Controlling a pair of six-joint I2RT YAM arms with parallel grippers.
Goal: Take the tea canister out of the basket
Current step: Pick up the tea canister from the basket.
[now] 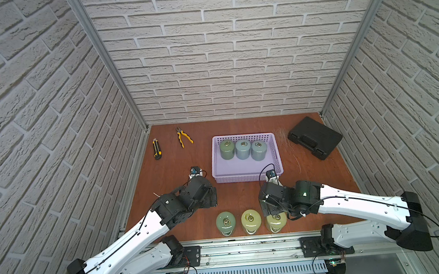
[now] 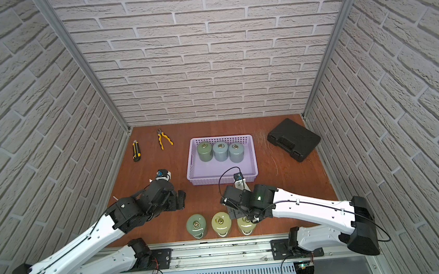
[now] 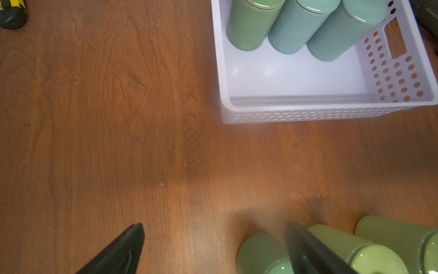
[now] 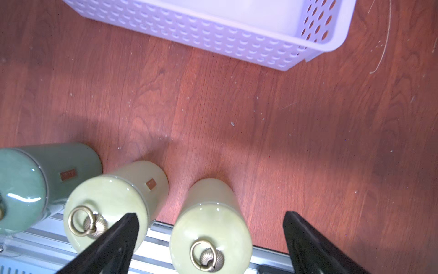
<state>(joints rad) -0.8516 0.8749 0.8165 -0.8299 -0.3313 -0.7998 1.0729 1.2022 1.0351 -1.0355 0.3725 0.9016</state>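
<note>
Table [image 1: 245, 197]: basket [image 1: 247, 177] at centre, three canisters [image 1: 243, 149] upright side by side along its far wall. Three loose canisters [image 1: 251, 219] stand outside at the near edge. Left gripper [image 3: 214, 237] fully spread, empty, over bare wood. Right gripper [image 4: 211, 215] fully spread, empty, above the rightmost loose canister.

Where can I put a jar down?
Bare wood lies between the basket and the front jars, and between the basket and the black case. The basket's near half is free. Its far half is crowded with three jars.
</note>
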